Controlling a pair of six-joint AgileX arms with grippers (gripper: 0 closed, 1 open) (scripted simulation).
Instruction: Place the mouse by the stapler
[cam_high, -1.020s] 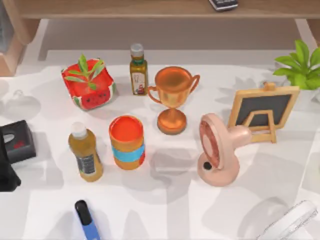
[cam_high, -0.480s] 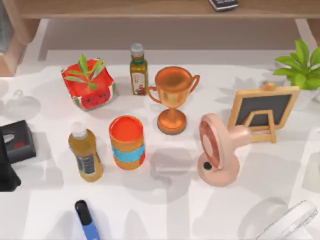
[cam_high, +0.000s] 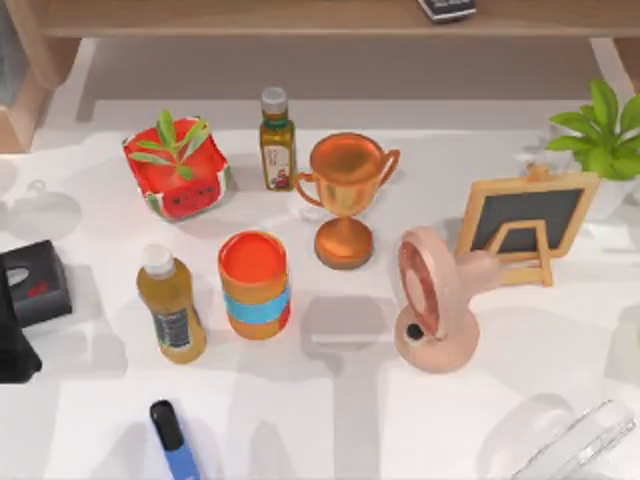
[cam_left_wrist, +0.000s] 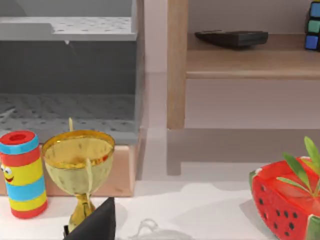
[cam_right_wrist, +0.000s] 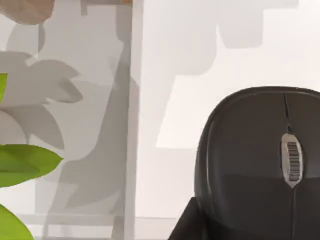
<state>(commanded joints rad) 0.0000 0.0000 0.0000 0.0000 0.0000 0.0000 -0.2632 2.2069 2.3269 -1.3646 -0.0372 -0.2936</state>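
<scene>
On the cluttered white tabletop (cam_high: 330, 420), the right end effector, grip state unclear, hovers over the black mouse (cam_right_wrist: 260, 160); next it likely must descend and grasp.

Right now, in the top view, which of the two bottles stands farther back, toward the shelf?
The small dark-capped bottle, between the watermelon planter and the trophy. The white-capped bottle stands nearer the front, left of the orange can.

Homely rendered tabletop: wooden shelf (cam_high: 300, 15), trophy (cam_high: 345, 195), potted plant (cam_high: 600, 130), little chalkboard (cam_high: 528, 218).
</scene>
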